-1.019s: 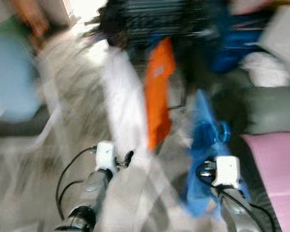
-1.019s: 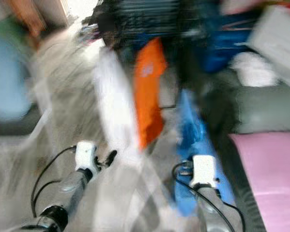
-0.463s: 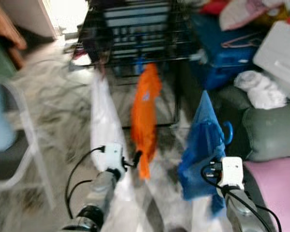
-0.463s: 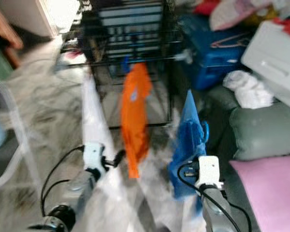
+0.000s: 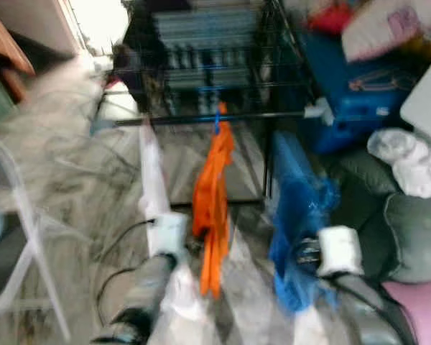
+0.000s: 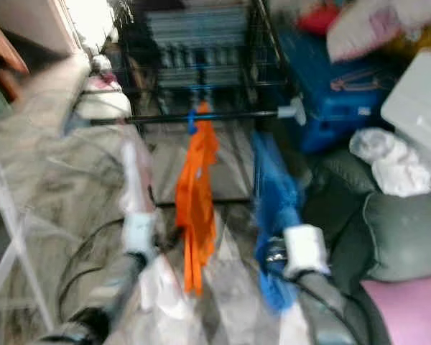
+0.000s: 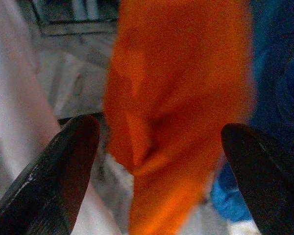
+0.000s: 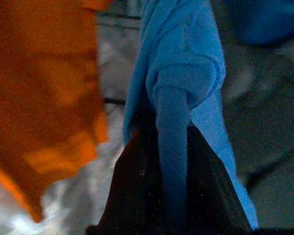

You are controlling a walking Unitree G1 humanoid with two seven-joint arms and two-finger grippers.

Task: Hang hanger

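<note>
Blue garment (image 5: 212, 194) now nearer rail (image 5: 201, 118)

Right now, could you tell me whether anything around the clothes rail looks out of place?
The blue garment is not on the rail; the right gripper holds it beside the hanging orange garment. Loose clothes lie piled on the right.

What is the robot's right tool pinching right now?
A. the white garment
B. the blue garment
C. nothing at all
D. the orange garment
B: the right tool has its black fingers closed on a fold of the blue garment, while the orange garment hangs free beside it.
</note>
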